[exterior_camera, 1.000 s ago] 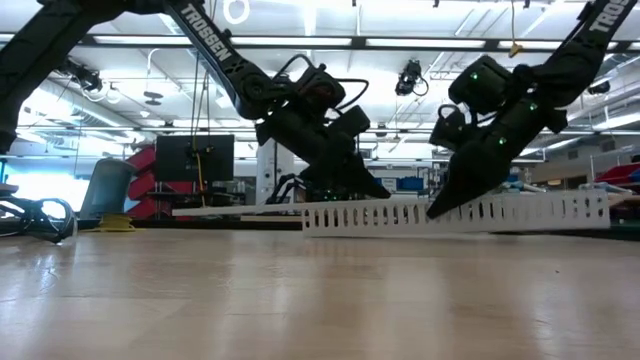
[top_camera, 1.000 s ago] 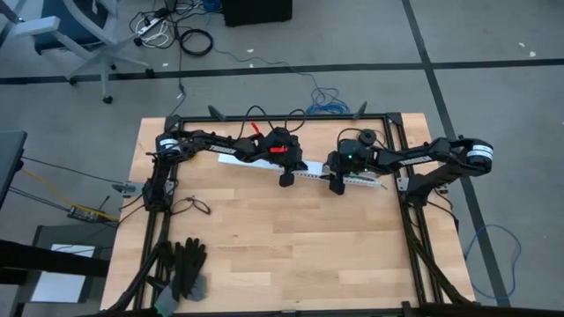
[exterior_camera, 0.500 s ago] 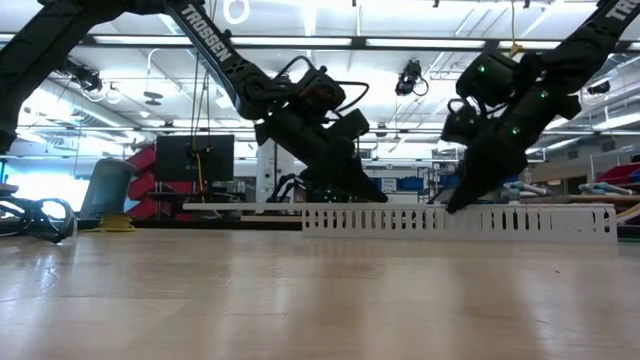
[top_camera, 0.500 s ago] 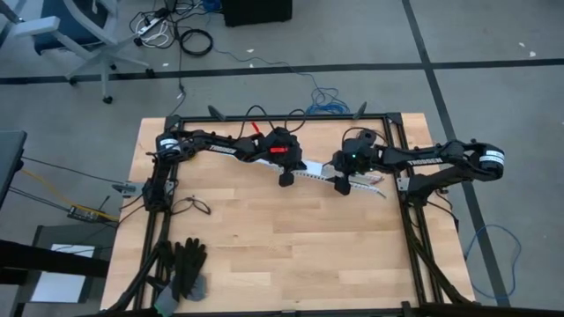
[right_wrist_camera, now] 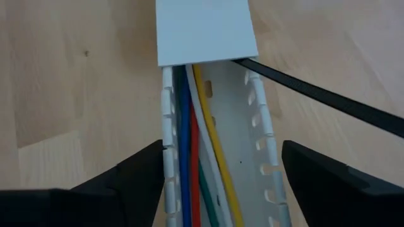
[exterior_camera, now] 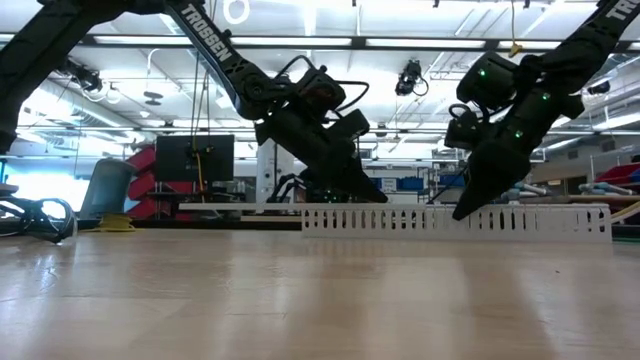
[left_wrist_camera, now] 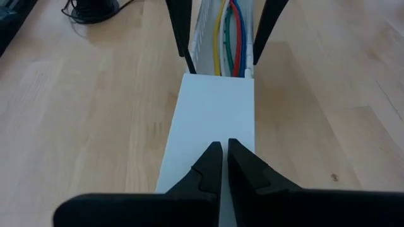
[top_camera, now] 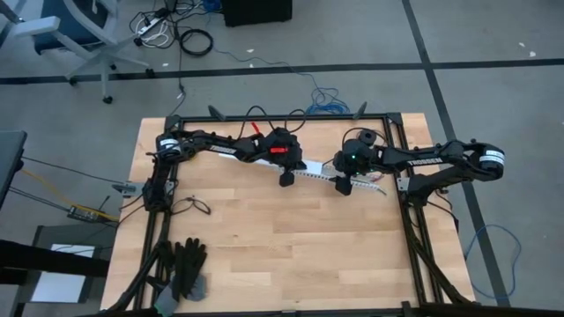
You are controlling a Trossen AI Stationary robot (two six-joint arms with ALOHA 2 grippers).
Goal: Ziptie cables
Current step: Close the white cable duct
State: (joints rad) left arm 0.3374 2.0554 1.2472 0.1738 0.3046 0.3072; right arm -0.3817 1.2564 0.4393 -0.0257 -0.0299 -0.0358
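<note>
A long white slotted channel (top_camera: 314,174) lies across the far middle of the table. The cables (right_wrist_camera: 189,157), yellow, white, red, blue and green, run along inside it and pass under its white lid (right_wrist_camera: 205,31). My left gripper (left_wrist_camera: 221,151) is shut and sits over the lid (left_wrist_camera: 214,113), near the lid's end. My right gripper (right_wrist_camera: 222,148) is open over the uncovered stretch, one finger on each side of the channel walls (right_wrist_camera: 262,126); I cannot tell whether they touch. A thin black strip (right_wrist_camera: 315,94) runs from the channel by the lid's edge out over the table. My left gripper has its shut fingertips (left_wrist_camera: 211,157) down on the top face of the white lid (left_wrist_camera: 218,126), a short way back from the lid's end. The fingers come slanting down from above and point along the channel (exterior_camera: 400,220), which lies flat on the table.
Black gloves (top_camera: 185,269) lie at the near left corner, and a pair of dark-framed glasses lies by the left edge. Black frame rails (top_camera: 414,229) border the table. The wood in front of the channel toward the near edge is bare.
My right gripper has moved a little toward the table's right along the channel. The channel's right part, tilted a second ago, now lies level on the table.
</note>
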